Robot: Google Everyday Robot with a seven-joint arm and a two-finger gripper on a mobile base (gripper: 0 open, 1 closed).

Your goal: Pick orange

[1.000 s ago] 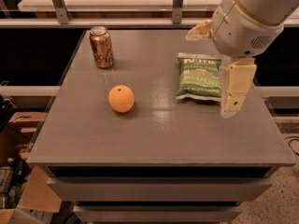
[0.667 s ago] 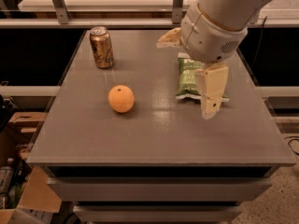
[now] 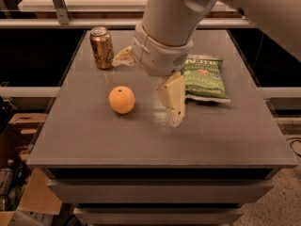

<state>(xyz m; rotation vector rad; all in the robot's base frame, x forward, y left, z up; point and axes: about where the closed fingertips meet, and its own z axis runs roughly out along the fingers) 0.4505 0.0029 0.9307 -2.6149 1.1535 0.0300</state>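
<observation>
The claw (image 3: 145, 91) hung, fingers (image 3: 174, 98) spread apart, at three o'clock of the orange (image 3: 122, 99) on the desk (image 3: 94, 135). A can (image 3: 102, 47) stood at its eleven o'clock.

Grey, flat-topped matte surface (image 3: 94, 140), rectangular, with grey drawer fronts (image 3: 160, 189) stacked beneath its front edge. Back left corner: gold-brown metal drink can (image 3: 102, 47), upright, top rim showing. Right half: green crinkled foil snack bag (image 3: 205, 79), lying flat, label up, pale lettering reading "JALAPEÑO", its left edge partly hidden. Drink can and snack bag well apart. Pincer (image 3: 145, 91) hangs above the middle of the surface between the two, fingers spread wide, the nearer finger just beside the snack bag's left edge. Floor, lower left: brown cardboard boxes (image 3: 26, 201). Pale horizontal rail (image 3: 94, 23) runs behind the surface.
</observation>
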